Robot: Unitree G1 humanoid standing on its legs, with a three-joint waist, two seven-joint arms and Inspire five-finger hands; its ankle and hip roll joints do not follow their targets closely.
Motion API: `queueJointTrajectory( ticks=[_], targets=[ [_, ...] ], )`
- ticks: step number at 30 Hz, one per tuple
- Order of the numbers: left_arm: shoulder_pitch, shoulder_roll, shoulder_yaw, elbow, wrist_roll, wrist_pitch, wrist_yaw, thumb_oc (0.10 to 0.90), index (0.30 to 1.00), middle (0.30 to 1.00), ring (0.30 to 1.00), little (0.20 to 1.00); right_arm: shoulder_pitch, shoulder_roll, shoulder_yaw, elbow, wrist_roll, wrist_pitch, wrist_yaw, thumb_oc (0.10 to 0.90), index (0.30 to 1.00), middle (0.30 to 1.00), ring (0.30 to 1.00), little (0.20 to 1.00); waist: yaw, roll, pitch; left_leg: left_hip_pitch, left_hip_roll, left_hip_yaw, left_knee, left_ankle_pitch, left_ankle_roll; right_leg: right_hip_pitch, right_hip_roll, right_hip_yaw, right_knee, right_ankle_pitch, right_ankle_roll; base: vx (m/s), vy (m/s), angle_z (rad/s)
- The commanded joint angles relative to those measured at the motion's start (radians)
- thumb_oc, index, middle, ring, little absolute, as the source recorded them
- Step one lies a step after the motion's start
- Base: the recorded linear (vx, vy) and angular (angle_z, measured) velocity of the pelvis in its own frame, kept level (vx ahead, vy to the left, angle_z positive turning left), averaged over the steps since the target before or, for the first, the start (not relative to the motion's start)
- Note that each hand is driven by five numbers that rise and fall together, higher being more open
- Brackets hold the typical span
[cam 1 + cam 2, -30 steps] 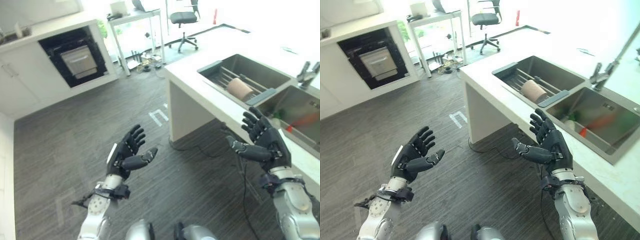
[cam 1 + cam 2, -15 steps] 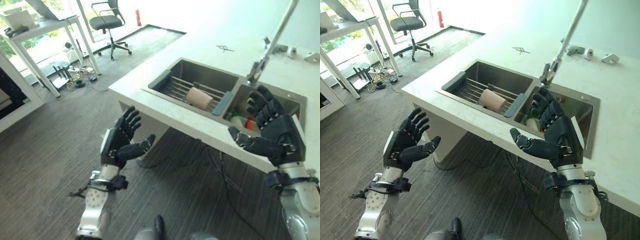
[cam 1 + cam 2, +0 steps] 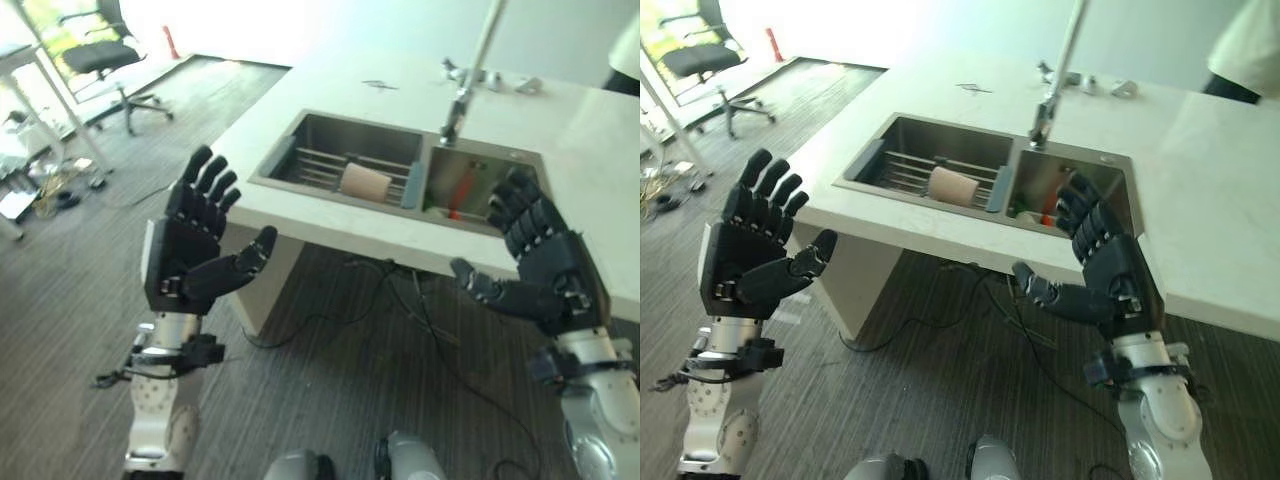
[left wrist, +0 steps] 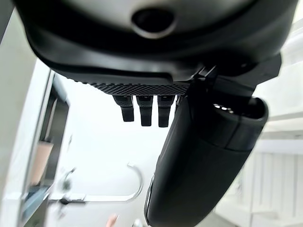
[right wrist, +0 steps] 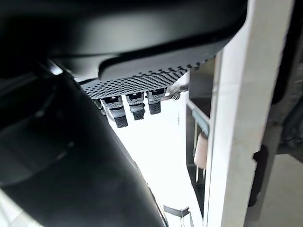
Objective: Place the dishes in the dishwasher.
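Dishes wait in the sink, hands raised and empty.

Left hand (image 3: 190, 255) and right hand (image 3: 545, 270) hover with fingers spread wide, holding nothing, likely readying to reach; beyond, a beige cup (image 3: 364, 182) lies on the sink (image 3: 300, 135) rack, other items beside it.

Head stereo looks down on sink (image 3: 380, 165); wrist cameras along palms

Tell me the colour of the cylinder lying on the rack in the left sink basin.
Pale tan, like beige. The cylinder shows best in the right eye view, lying on the rack.
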Motion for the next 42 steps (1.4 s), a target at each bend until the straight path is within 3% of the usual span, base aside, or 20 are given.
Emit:
queueJointTrajectory(
  ticks=[1,7,11,12,13,14,15,16,17,20,21,22,23,26,27,31,34,39,41,42],
  targets=[
    [-0.034,0.057,-0.003,-0.164,0.115,-0.074,0.005,0.800,0.900,0.900,0.900,0.900,-0.156,0.012,-0.015,-0.017,0.008,-0.119,-0.011,0.800,0.900,0.900,0.900,0.900,0.038,-0.029,-0.067,0.143,0.051,0.017,-0.094,-0.097,-0.028,0.123,0.006,-0.081,-0.188,0.174,-0.001,0.18,-0.184,0.05],
    [-0.041,0.048,-0.010,-0.167,-0.013,0.013,-0.056,0.800,0.900,0.900,0.900,0.900,-0.174,0.016,0.006,-0.027,-0.058,-0.094,-0.066,0.800,0.900,0.900,0.900,0.900,0.027,-0.017,-0.097,0.187,0.054,0.034,-0.094,-0.125,-0.025,0.157,0.029,-0.054,-0.188,0.154,-0.012,0.21,-0.175,0.07],
    [-0.031,0.057,-0.008,-0.175,0.033,0.018,-0.083,0.800,0.900,0.900,0.900,0.900,-0.167,-0.013,-0.025,-0.036,-0.047,-0.088,-0.069,0.800,0.900,0.900,0.900,0.900,0.015,-0.004,-0.111,0.258,0.069,0.060,-0.094,-0.126,-0.060,0.172,0.038,-0.082,-0.188,0.138,-0.041,0.24,-0.182,0.06],
    [-0.029,0.056,-0.003,-0.175,0.024,0.020,-0.094,0.800,0.900,0.900,0.900,0.900,-0.162,-0.018,-0.033,-0.036,-0.042,-0.087,-0.068,0.800,0.900,0.900,0.900,0.900,0.014,0.002,-0.115,0.287,0.080,0.074,-0.094,-0.055,-0.082,0.180,0.044,-0.089,-0.188,0.126,-0.056,0.16,-0.106,0.02],
    [-0.022,0.054,0.004,-0.168,0.016,0.012,-0.113,0.800,0.900,0.900,0.900,0.900,-0.157,-0.025,-0.045,-0.032,-0.047,-0.088,-0.064,0.800,0.900,0.900,0.900,0.900,0.016,0.003,-0.114,0.322,0.090,0.093,-0.094,0.074,-0.124,0.202,0.050,-0.090,-0.188,0.104,-0.078,0.23,-0.168,0.00],
    [-0.014,0.052,0.006,-0.171,0.026,-0.004,-0.123,0.800,0.900,0.900,0.900,0.900,-0.155,-0.033,-0.051,-0.034,-0.052,-0.085,-0.066,0.800,0.900,0.900,0.900,0.900,0.023,-0.005,-0.103,0.313,0.101,0.113,-0.012,0.175,-0.160,0.232,0.048,-0.086,-0.188,0.085,-0.097,0.19,-0.169,-0.03],
    [-0.009,0.051,0.009,-0.178,0.062,-0.028,-0.120,0.800,0.900,0.900,0.900,0.900,-0.157,-0.036,-0.052,-0.033,-0.057,-0.083,-0.066,0.800,0.900,0.900,0.900,0.900,0.033,-0.015,-0.093,0.255,0.110,0.106,0.075,0.219,-0.174,0.251,0.045,-0.078,-0.188,0.075,-0.109,0.15,-0.124,-0.14],
    [-0.006,0.052,0.018,-0.185,0.108,-0.068,-0.112,0.800,0.900,0.900,0.900,0.900,-0.162,-0.040,-0.056,-0.028,-0.064,-0.081,-0.067,0.800,0.900,0.900,0.900,0.900,0.046,-0.022,-0.078,0.156,0.130,0.084,0.148,0.223,-0.173,0.277,0.048,-0.062,-0.188,0.061,-0.119,0.17,-0.020,-0.18],
    [-0.001,0.059,0.038,-0.197,0.111,-0.097,-0.110,0.800,0.900,0.900,0.900,0.900,-0.170,-0.048,-0.064,-0.031,-0.059,-0.066,-0.066,0.800,0.900,0.900,0.900,0.900,0.055,-0.030,-0.065,0.085,0.151,0.088,0.132,0.199,-0.152,0.296,0.047,-0.036,-0.188,0.049,-0.118,0.21,0.070,-0.21],
    [0.012,0.060,0.076,-0.218,0.065,-0.127,-0.116,0.800,0.900,0.900,0.900,0.900,-0.185,-0.057,-0.068,-0.032,-0.052,-0.037,-0.050,0.800,0.900,0.900,0.900,0.900,0.064,-0.021,-0.060,0.104,0.172,0.101,-0.055,0.182,-0.137,0.307,0.053,0.006,-0.188,0.032,-0.099,0.26,0.315,-0.70],
    [0.020,0.057,0.091,-0.223,0.069,-0.168,-0.074,0.800,0.900,0.900,0.900,0.900,-0.179,-0.057,-0.066,-0.036,-0.051,-0.030,-0.017,0.800,0.900,0.900,0.900,0.900,0.070,0.020,-0.054,-0.004,0.240,0.013,-0.094,0.121,-0.158,0.324,0.090,0.048,-0.188,0.009,-0.073,0.28,0.474,-0.78],
    [0.022,0.056,0.090,-0.225,0.079,-0.186,-0.058,0.800,0.900,0.900,0.900,0.900,-0.177,-0.058,-0.067,-0.037,-0.050,-0.028,-0.014,0.800,0.900,0.900,0.900,0.900,0.070,0.023,-0.057,-0.011,0.245,0.002,-0.094,0.120,-0.162,0.324,0.093,0.051,-0.188,0.006,-0.071,0.36,0.562,-0.17],
    [0.025,0.050,0.098,-0.222,0.108,-0.192,-0.033,0.800,0.900,0.900,0.900,0.900,-0.175,-0.066,-0.068,-0.043,-0.037,-0.019,0.001,0.800,0.900,0.900,0.900,0.900,0.080,0.033,-0.062,-0.059,0.268,-0.060,-0.094,0.134,-0.183,0.343,0.101,0.076,-0.188,-0.014,-0.067,0.23,0.261,-0.43],
    [0.012,0.046,0.103,-0.184,0.091,-0.191,-0.050,0.800,0.900,0.900,0.900,0.900,-0.188,-0.093,-0.075,-0.045,-0.021,-0.002,-0.006,0.800,0.900,0.900,0.900,0.900,0.084,0.039,-0.073,-0.071,0.306,-0.045,-0.094,0.136,-0.195,0.371,0.066,0.069,-0.188,-0.043,-0.048,0.29,0.450,-0.77],
    [0.004,0.049,0.107,-0.176,0.070,-0.175,-0.065,0.800,0.900,0.900,0.900,0.900,-0.181,-0.091,-0.089,-0.054,-0.016,0.004,-0.005,0.800,0.900,0.900,0.900,0.900,0.080,0.043,-0.085,-0.060,0.306,-0.028,-0.094,0.118,-0.197,0.371,0.026,0.043,-0.188,-0.035,-0.026,0.25,0.515,-0.95],
    [-0.014,0.059,0.109,-0.178,0.021,-0.109,-0.100,0.800,0.900,0.900,0.900,0.900,-0.147,-0.061,-0.114,-0.081,-0.009,0.014,-0.007,0.800,0.900,0.900,0.900,0.900,0.072,0.037,-0.097,-0.032,0.267,-0.009,-0.094,0.086,-0.174,0.379,-0.029,0.040,-0.188,-0.014,0.015,0.15,0.310,-0.33],
    [-0.046,0.070,0.098,-0.186,0.035,-0.094,-0.124,0.800,0.900,0.900,0.900,0.900,-0.130,-0.028,-0.119,-0.084,-0.023,0.007,-0.016,0.800,0.900,0.900,0.900,0.900,0.076,0.028,-0.101,-0.019,0.208,-0.015,-0.094,0.061,-0.127,0.399,-0.068,0.019,-0.188,0.036,0.016,0.18,0.350,0.20],
    [-0.065,0.097,0.094,-0.205,0.070,-0.089,-0.126,0.800,0.900,0.900,0.900,0.900,-0.148,-0.001,-0.078,-0.065,-0.045,0.014,-0.007,0.800,0.900,0.900,0.900,0.900,0.092,0.043,-0.098,0.008,0.176,-0.007,-0.094,0.035,-0.070,0.433,-0.033,-0.083,-0.179,0.170,-0.006,0.15,0.238,0.06],
    [-0.073,0.103,0.091,-0.201,0.069,-0.082,-0.123,0.800,0.900,0.900,0.900,0.900,-0.162,0.002,-0.063,-0.057,-0.055,0.014,-0.013,0.800,0.900,0.900,0.900,0.900,0.093,0.041,-0.093,0.012,0.177,0.003,-0.094,0.031,-0.069,0.419,-0.008,-0.086,-0.188,0.154,-0.011,0.04,0.039,-0.23],
    [-0.088,0.115,0.081,-0.193,0.075,-0.060,-0.127,0.800,0.900,0.900,0.900,0.900,-0.168,0.002,-0.053,-0.052,-0.057,0.012,-0.027,0.800,0.900,0.900,0.900,0.900,0.088,0.032,-0.090,0.012,0.170,0.005,-0.094,0.031,-0.069,0.394,0.016,-0.073,-0.188,0.116,-0.017,0.02,-0.025,-0.32]
  ],
)
